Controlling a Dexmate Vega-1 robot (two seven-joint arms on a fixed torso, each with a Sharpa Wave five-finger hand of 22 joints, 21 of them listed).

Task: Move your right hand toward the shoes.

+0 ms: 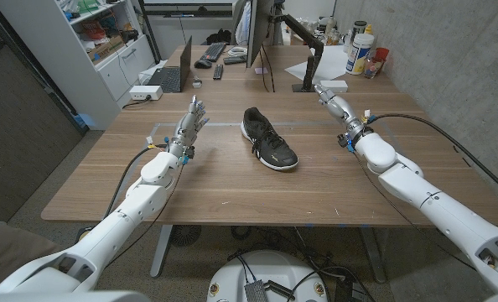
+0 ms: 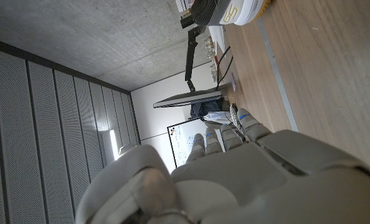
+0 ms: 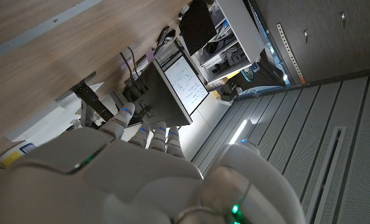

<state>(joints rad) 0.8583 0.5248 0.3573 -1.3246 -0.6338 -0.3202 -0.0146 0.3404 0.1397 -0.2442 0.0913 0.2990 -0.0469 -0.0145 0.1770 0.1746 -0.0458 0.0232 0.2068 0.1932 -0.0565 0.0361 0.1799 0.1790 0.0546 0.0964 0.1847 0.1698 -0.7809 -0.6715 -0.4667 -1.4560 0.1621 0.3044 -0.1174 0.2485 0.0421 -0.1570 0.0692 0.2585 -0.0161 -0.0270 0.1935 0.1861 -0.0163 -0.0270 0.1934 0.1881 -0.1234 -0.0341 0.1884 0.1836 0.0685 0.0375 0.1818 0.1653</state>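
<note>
A black shoe with a white sole (image 1: pixel 269 138) lies on its own in the middle of the wooden table (image 1: pixel 232 184), toe toward the front right. My right hand (image 1: pixel 334 103) is raised over the far right part of the table, well to the right of the shoe and a little beyond it, fingers stretched out and holding nothing. My left hand (image 1: pixel 192 119) is up on the left side of the shoe, fingers spread and empty. The palm of my left hand (image 2: pixel 247 168) and the shoe's sole (image 2: pixel 225 9) show in the left wrist view. The right wrist view shows the palm of my right hand (image 3: pixel 129 174).
At the back of the table stand a monitor on an arm (image 1: pixel 261 33), a laptop (image 1: pixel 169 75), a keyboard (image 1: pixel 213 52) and bottles and jars (image 1: pixel 362 50). A white cabinet (image 1: pixel 73 50) stands at the left. A concrete wall (image 1: pixel 450 50) runs along the right.
</note>
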